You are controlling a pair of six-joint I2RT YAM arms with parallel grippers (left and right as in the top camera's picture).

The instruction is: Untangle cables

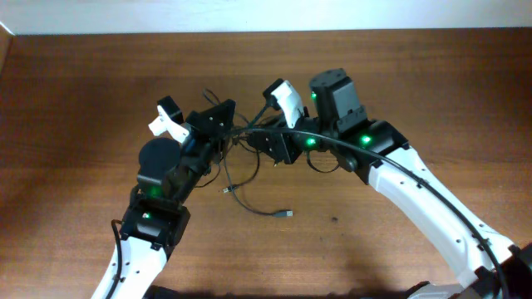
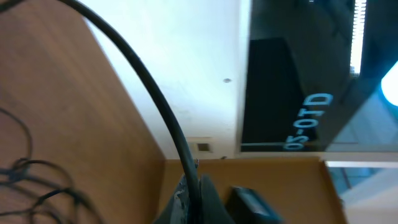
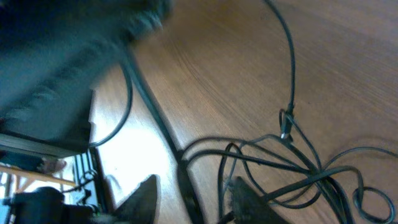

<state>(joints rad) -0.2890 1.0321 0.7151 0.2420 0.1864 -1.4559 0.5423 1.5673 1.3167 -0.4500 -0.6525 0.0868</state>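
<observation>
The cables [image 1: 239, 137] are thin black wires tangled between my two grippers at the table's middle. One strand trails forward to a metallic plug [image 1: 287, 214]. My left gripper [image 1: 218, 124] is shut on one cable [image 2: 149, 93], which runs in a loose curve from its fingertips [image 2: 194, 190] up to the left. More loops [image 2: 25, 171] lie on the wood to the left. My right gripper [image 1: 271, 143] is open, its fingers [image 3: 193, 196] straddling one strand [image 3: 158, 124] without pinching it. The knot of loops [image 3: 292, 155] lies just right of its fingers.
The brown wooden table [image 1: 399, 75] ends at a pale wall [image 1: 249, 12] along the far edge. Both arms crowd the table's middle, with the right arm's white link [image 1: 440, 208] stretching to the front right.
</observation>
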